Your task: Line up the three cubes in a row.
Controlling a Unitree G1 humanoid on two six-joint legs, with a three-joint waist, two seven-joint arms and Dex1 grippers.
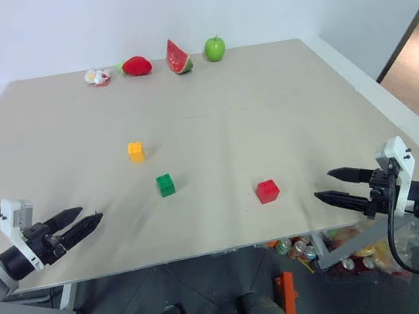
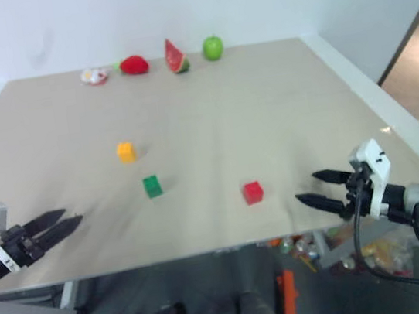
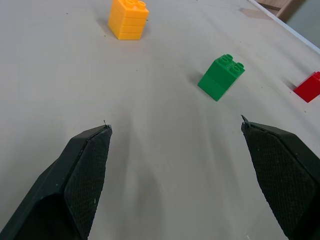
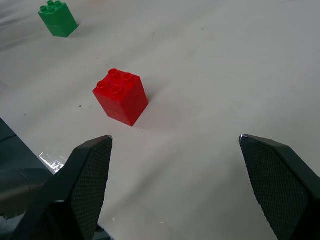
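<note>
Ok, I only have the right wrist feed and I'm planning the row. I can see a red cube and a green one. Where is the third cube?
Observer: The yellow cube sits farther back and to the robot's left of the green cube, apart from it.
Operator: Is the left pincer busy with anything?
Observer: No, the left pincer is open and holds nothing, at the near left edge of the table.
Operator: Anything else on the table I should avoid?
Observer: Toy fruit stands along the far edge: a green apple, a watermelon slice and a strawberry, well clear of the red cube.
</note>
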